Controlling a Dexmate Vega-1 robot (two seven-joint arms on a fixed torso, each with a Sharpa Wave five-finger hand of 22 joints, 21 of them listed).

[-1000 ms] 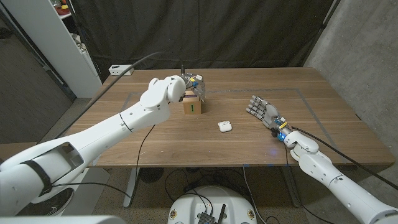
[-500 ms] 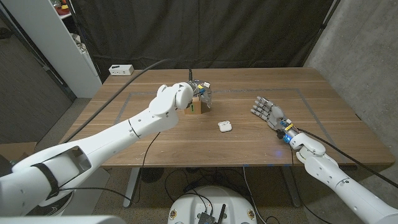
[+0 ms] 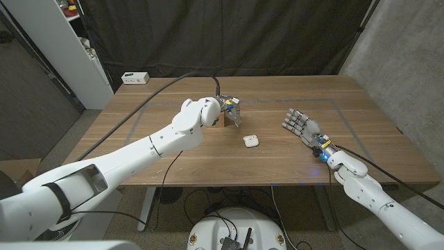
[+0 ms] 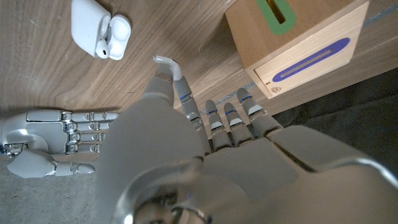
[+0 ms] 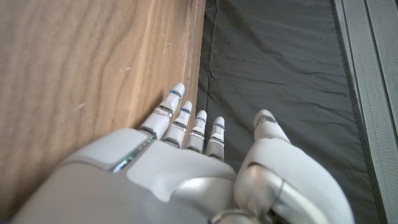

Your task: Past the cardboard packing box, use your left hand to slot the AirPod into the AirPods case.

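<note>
AirPods case (image 4: 99,28) lid open toward box (image 4: 298,46)

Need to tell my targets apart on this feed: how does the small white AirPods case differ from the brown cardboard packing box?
The white AirPods case is low, rounded and glossy; the cardboard packing box is taller, square-edged and matte brown. The case lies open; the box is closed, with green and blue slot markings. The left hand hovers by the box; the case sits apart. Both rest on the wooden table.

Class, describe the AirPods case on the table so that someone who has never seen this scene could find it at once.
Start at the wooden table and find the cardboard box near its middle, beside the left hand. Just toward the right hand lies the AirPods case: small, white, rounded, lid open, unlike the brown, square-edged box.
</note>
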